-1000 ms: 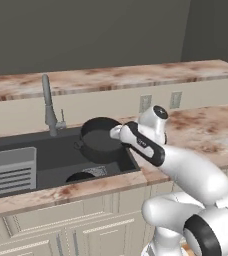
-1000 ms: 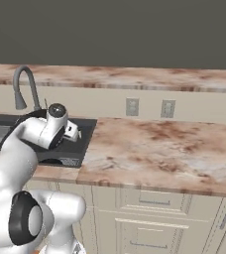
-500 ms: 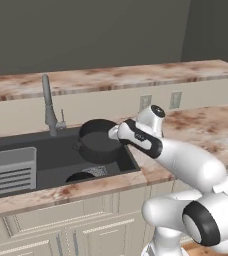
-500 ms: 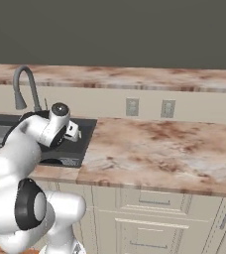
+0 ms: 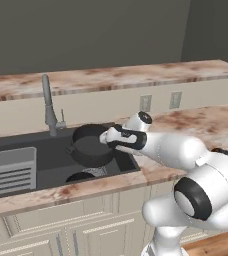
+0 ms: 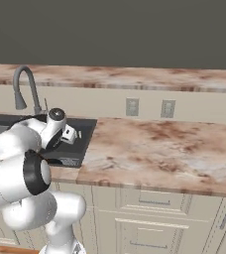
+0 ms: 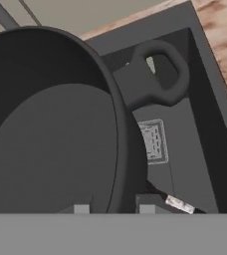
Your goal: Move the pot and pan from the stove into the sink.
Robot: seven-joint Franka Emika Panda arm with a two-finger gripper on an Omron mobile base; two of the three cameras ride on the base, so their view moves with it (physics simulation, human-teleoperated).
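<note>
- One squat, round dark grey pot (image 5: 91, 146) with straight sides hangs over the right part of the large rectangular dark grey recessed sink (image 5: 41, 150), its rim pinched between the pressed-together fingers of the robot's gripper (image 5: 106, 137); in the hand view one finger sits inside the wall, the other outside.
- The step in hand appears to be delivering the pot into the basin; it looks not yet set down.
- A shallow black pan (image 5: 81, 176) seems to lie already on the sink floor just below the pot, though little of it shows.
- The next move likely calls for lowering the pot onto a bare patch of basin floor, then opening the fingers.
- Close by: a tall curved grey faucet (image 5: 48, 105) behind the basin, a grey slotted tray insert (image 5: 12, 170) at its left, the marbled brown stone tabletop (image 6: 159, 149) to the right.
- The pan beneath and the near sink wall could get in the way of a flat landing.
</note>
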